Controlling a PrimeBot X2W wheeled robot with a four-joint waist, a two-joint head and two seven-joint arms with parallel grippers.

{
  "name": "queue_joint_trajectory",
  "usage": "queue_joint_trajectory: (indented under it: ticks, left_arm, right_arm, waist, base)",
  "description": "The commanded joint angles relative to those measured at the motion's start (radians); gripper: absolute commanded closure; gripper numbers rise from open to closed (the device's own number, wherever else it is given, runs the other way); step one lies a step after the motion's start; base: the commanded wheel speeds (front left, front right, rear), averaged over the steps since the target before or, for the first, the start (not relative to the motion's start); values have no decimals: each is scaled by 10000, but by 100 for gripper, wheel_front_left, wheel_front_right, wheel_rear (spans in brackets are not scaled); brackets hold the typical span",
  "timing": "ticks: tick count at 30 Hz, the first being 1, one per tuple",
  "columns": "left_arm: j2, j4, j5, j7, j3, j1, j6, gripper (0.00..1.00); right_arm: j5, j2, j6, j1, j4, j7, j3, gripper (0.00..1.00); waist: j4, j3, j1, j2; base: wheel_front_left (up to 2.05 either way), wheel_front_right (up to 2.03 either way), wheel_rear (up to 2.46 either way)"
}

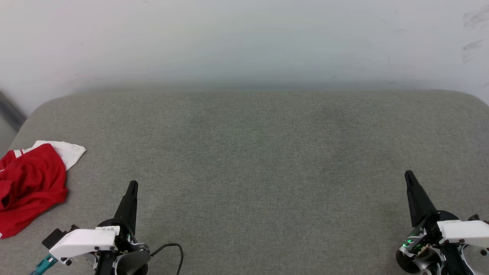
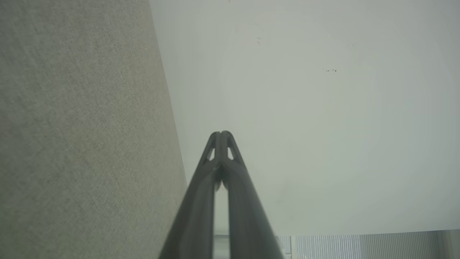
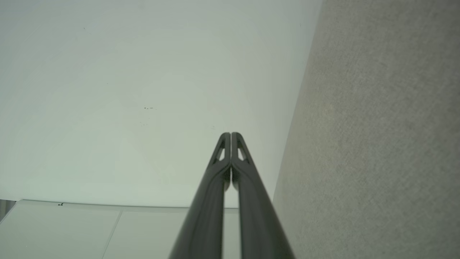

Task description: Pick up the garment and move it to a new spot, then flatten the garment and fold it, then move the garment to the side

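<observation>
I see a grey fabric-covered surface (image 1: 252,160), rounded corners on its side nearest the pale wall (image 1: 244,42), red garment (image 1: 32,187) crumpled at my left edge, well apart from that wall, its white sleeve (image 1: 68,151) lying toward the wall

garment (image 1: 32,187): was soft, matt cloth
desk (image 1: 244,160): had a rough, woven cloth top
left gripper (image 1: 132,185): looked like dark, smooth plastic
wall (image 1: 244,42): was smooth and matt
</observation>
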Motion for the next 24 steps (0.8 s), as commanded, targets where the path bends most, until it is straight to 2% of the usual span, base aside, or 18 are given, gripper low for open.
queue_joint_trajectory:
  ticks: [1, 24]
  left_arm:
    - [25, 2, 34, 4, 4, -67, -29, 100]
    - [25, 2, 34, 3, 4, -67, -30, 100]
  right_arm:
    - [-52, -14, 0, -108, -25, -9, -5, 100]
    - [-51, -13, 0, -109, -25, -8, -4, 100]
  waist:
    - [0, 0, 0, 0]
    - [0, 0, 0, 0]
  base:
    - [0, 0, 0]
    - [0, 0, 0]
